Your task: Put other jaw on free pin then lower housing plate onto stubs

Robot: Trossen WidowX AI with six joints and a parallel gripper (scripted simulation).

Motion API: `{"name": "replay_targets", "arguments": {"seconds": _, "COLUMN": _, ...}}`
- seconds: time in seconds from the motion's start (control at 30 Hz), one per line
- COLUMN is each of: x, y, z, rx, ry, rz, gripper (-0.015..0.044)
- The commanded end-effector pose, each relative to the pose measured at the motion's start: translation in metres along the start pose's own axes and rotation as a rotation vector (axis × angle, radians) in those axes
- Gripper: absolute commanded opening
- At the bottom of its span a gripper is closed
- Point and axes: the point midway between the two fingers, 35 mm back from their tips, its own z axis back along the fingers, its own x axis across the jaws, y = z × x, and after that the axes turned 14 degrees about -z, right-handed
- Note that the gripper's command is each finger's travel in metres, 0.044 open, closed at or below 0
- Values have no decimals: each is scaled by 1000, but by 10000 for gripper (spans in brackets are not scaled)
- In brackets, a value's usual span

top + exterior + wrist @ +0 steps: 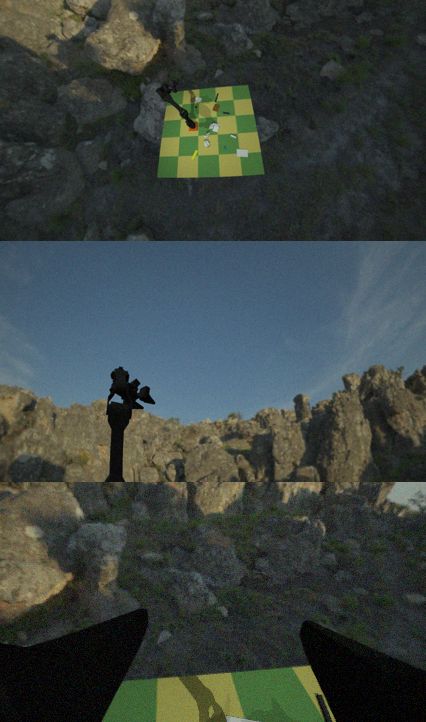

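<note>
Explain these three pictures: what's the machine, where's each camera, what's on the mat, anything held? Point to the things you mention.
The machine is one black jointed arm (176,106) (116,444) ending in a two-finger gripper (224,622).

The top view looks down from above. The exterior view looks from low down, showing the arm against rocks and sky. The wrist view looks out between the fingers, black at either side.

On the green-and-yellow checkered mat (169,165) (137,699) lie a yellow bar (194,154), a white plate (242,152), a brown block (216,107) and several small white and dark pieces, too small to name surely. The arm's base stands on an orange square (193,128).

Nothing is held: the gripper is open and raised.
</note>
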Motion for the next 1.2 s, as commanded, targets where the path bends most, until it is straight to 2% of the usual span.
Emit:
{"name": "replay_targets", "arguments": {"seconds": 0.0, "x": -19, "y": 9, "z": -26, "rx": 24, "ry": 89, "rz": 89, "gripper": 440}}
{"name": "replay_targets", "arguments": {"seconds": 0.37, "x": -95, "y": 29, "z": -87, "rx": 134, "ry": 340, "rz": 273, "gripper": 440}}
{"name": "replay_targets", "arguments": {"seconds": 0.67, "x": -181, "y": 48, "z": -118, "rx": 286, "ry": 542, "rz": 378, "gripper": 440}}
{"name": "replay_targets", "arguments": {"seconds": 0.9, "x": -256, "y": 66, "z": -125, "rx": 438, "ry": 682, "rz": 423, "gripper": 440}}
{"name": "replay_targets", "arguments": {"seconds": 1.17, "x": -349, "y": 92, "z": -107, "rx": 639, "ry": 822, "rz": 416, "gripper": 440}}
